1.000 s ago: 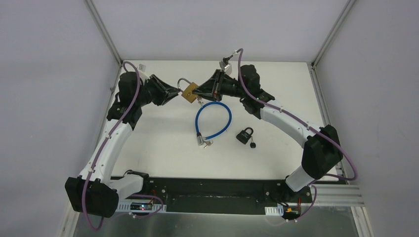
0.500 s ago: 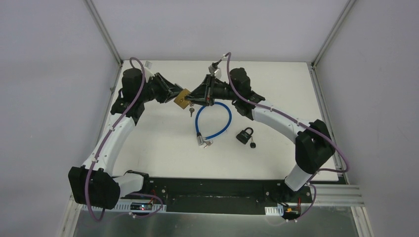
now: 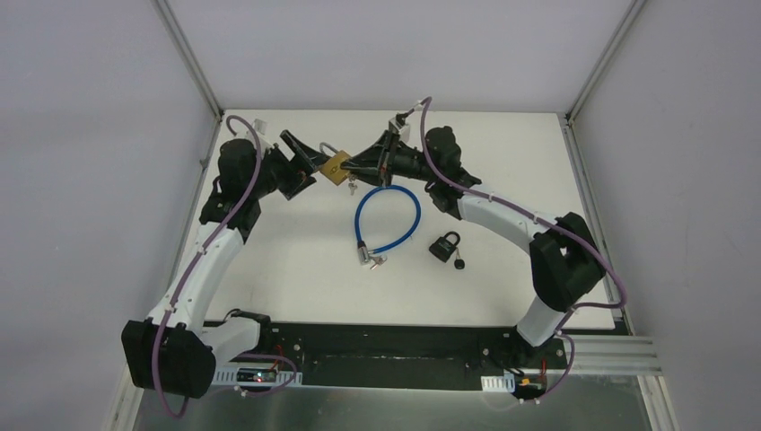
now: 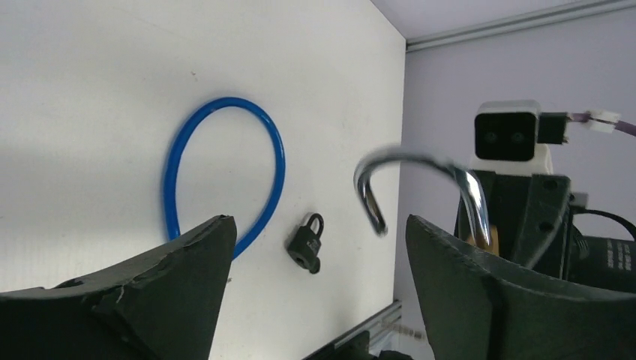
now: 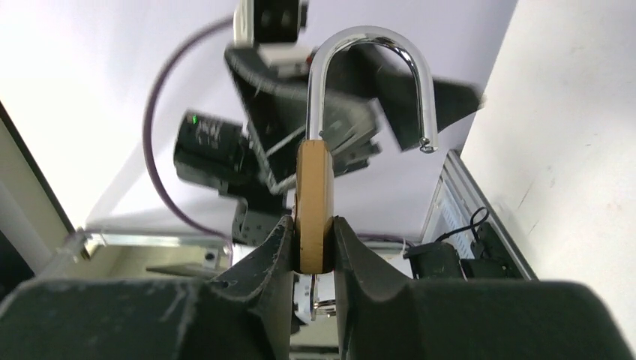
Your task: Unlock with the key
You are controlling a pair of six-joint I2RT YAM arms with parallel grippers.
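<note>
A brass padlock hangs in the air over the far middle of the table, and my right gripper is shut on its body. Its silver shackle is sprung open, one end free. A key dangles under the lock; the right wrist view shows only a silver glint of it between the fingers. My left gripper stands open just left of the lock, touching nothing. In the left wrist view the shackle hangs ahead of the wide jaws of the left gripper.
A blue cable lock lies looped on the table below the padlock, with small keys at its near end. A small black padlock with a key in it lies to the right. Metal frame posts stand at the table's far corners.
My left gripper has opened, let go of the brass padlock and drawn back to the left. The right gripper keeps its hold; the shackle now stands open.
</note>
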